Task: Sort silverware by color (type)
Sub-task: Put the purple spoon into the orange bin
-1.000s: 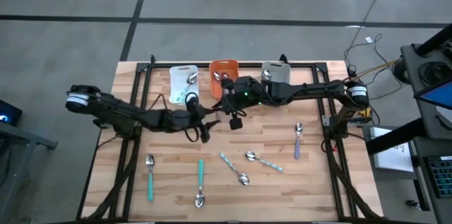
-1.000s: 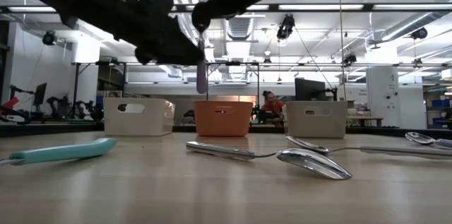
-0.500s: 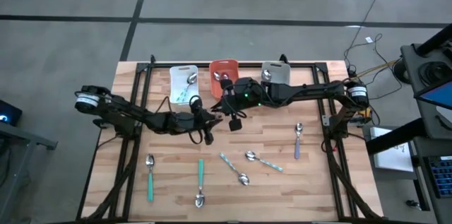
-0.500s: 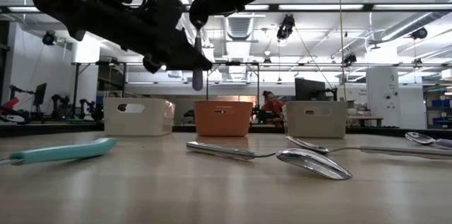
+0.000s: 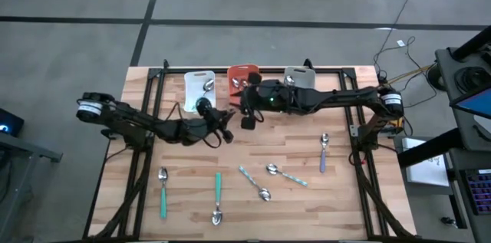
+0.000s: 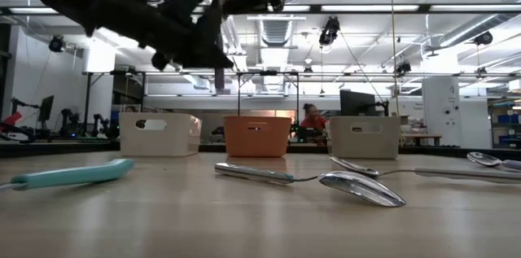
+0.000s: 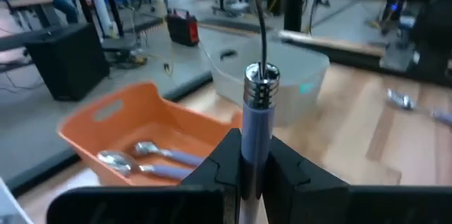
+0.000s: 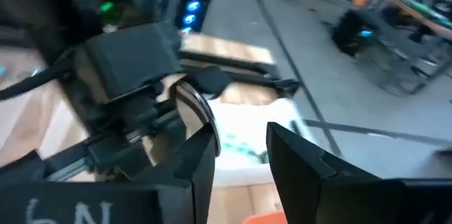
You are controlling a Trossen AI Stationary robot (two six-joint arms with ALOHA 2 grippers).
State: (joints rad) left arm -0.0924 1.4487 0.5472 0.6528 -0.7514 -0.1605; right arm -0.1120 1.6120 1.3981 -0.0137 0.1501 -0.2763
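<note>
While the left gripper (image 7: 248, 171) holds a purple spoon (image 7: 255, 128) tight by its handle, up above the table (image 5: 353, 197) near the orange bin (image 5: 243, 70), the right gripper (image 8: 240, 146) has its fingers apart, holding nothing. Five spoons (image 5: 265, 193) lie on the table's front half.

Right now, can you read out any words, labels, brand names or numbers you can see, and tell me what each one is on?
"N": a pale handwritten mark on the right gripper, on its dark body at the picture's edge; the marks beside it are cut off and unreadable.
No other text can be read: the white bin, orange bin and grey bin show no labels, and anything in the room behind is too small and blurred.
</note>
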